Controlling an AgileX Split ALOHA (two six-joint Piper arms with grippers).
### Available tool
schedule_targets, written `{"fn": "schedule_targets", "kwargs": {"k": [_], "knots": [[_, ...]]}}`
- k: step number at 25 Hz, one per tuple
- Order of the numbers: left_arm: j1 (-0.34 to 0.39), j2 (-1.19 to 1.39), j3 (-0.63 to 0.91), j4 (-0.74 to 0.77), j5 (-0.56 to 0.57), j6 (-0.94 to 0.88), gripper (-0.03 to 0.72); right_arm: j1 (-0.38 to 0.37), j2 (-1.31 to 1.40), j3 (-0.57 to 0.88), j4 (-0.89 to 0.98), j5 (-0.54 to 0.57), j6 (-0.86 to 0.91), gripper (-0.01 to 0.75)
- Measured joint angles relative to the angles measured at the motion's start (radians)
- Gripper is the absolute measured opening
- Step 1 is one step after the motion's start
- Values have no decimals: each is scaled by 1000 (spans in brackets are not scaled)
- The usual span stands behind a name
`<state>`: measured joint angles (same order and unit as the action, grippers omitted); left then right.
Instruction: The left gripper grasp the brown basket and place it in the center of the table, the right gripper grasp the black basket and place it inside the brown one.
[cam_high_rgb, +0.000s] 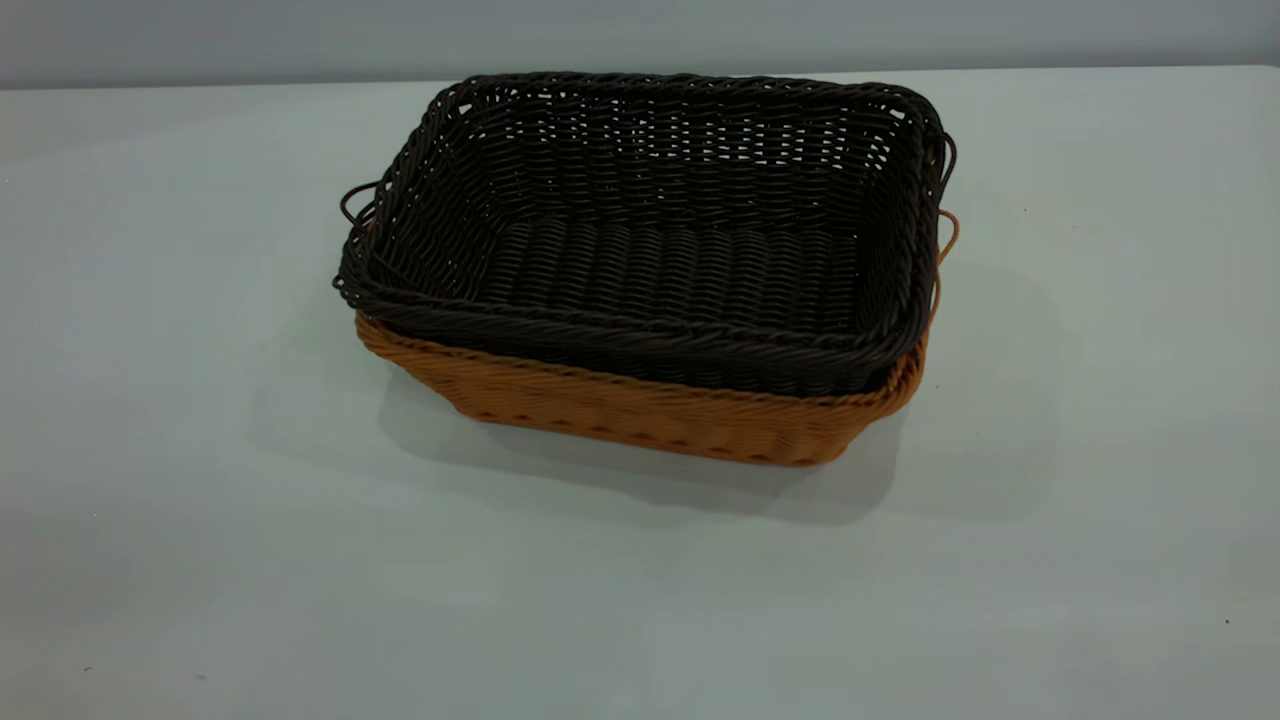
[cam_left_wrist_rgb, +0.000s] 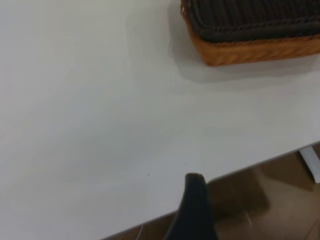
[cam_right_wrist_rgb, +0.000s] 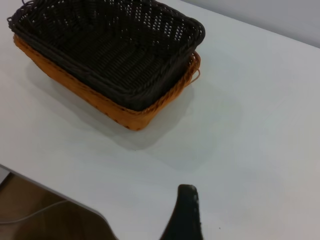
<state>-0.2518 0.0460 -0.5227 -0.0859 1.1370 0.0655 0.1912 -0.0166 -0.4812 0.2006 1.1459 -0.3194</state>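
Item: black basket (cam_high_rgb: 660, 250); rectangular, dark woven wicker, braided rim, thin loop handles at both ends; seated inside the brown basket (cam_high_rgb: 640, 410), its rim standing proud of the brown rim all round; interior holds nothing.

Item: brown basket; rectangular, orange-tan wicker; rests flat on the table (cam_high_rgb: 200, 500) near the middle of the tabletop; only its lower wall, part of its braided rim and one loop handle at the right end show beneath the black one.

Item: table; plain pale grey-white surface, much wider than the nested pair; soft shadow lies around the baskets.

Item: left gripper (cam_left_wrist_rgb: 195, 210); one dark fingertip shows in the left wrist view, near the table's edge and well apart from the baskets; the brown basket (cam_left_wrist_rgb: 250, 50) and black basket (cam_left_wrist_rgb: 250, 20) lie at the far corner of that view; grips nothing visible; finger spread cannot be told, only one tip showing.

Item: right gripper (cam_right_wrist_rgb: 184, 215); one dark fingertip shows in the right wrist view, over the table (cam_right_wrist_rgb: 250, 100) and well apart from the black basket (cam_right_wrist_rgb: 110, 45) nested in the brown basket (cam_right_wrist_rgb: 125, 112); appears to hold nothing; opening cannot be told.
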Motion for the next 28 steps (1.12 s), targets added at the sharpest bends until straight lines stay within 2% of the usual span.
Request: {"fn": "schedule_targets", "kwargs": {"k": [17,19,24,28], "knots": [[2,-5,34,22,-27,-2,564,0,0,0,14,-3,0,580],[35,-7,34,22,-27,-2,564,0,0,0,15,-3,0,580],[178,-42,34,50,-29,0,564,0,0,0,16,-3,0,575],[209,-65,34,86,-29,-16,564,0,0,0,17,-3,1,575]]}}
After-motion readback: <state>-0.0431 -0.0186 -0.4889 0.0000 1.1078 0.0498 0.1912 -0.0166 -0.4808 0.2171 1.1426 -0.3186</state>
